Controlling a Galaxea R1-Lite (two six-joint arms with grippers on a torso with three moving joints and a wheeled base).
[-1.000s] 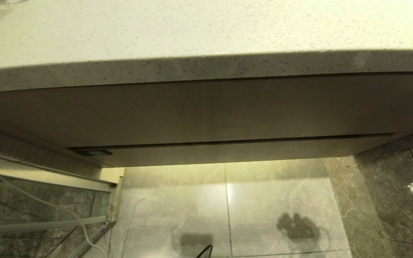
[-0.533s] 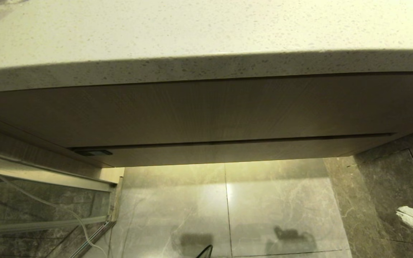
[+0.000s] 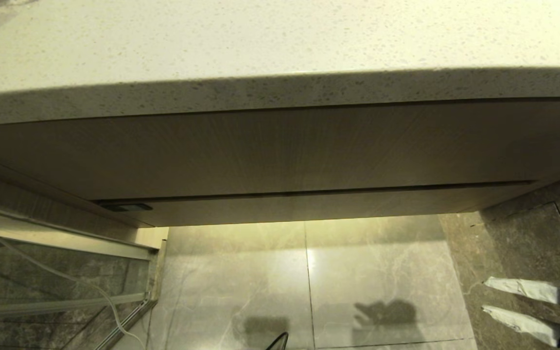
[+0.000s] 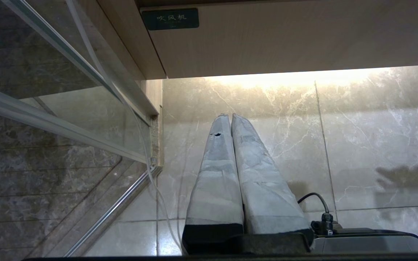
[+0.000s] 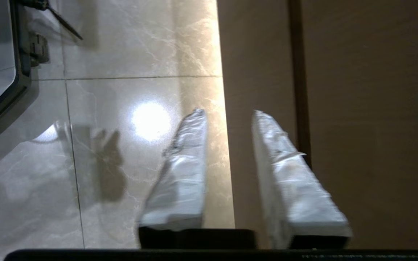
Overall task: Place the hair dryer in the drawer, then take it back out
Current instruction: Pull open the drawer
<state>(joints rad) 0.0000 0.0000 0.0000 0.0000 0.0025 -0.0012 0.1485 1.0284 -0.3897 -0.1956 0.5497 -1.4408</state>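
The drawer (image 3: pixel 309 209) is shut; only its narrow wood-grain front shows, low under the counter, with a small dark label (image 4: pixel 169 19) at its left end. The hair dryer is out of view. My right gripper (image 3: pixel 485 295) hangs at the lower right over the floor, below and to the right of the drawer front. It is open and empty, its two white-wrapped fingers (image 3: pixel 523 290) pointing left. In the right wrist view the right gripper (image 5: pixel 228 111) faces the drawer front (image 5: pixel 256 72). My left gripper (image 4: pixel 227 116) is parked over the floor tiles, shut and empty.
A speckled stone countertop (image 3: pixel 260 39) overhangs a taller wood-grain panel (image 3: pixel 280 150) above the drawer. At the left stand a glass partition with a metal frame (image 3: pixel 42 272) and a thin pale hose (image 3: pixel 66 279). Glossy marble floor tiles (image 3: pixel 382 262) lie below.
My right gripper has come in from the right edge, moved down and leftward, and opened its fingers. Its shadow on the floor has shifted. The left arm and the drawer are unchanged.
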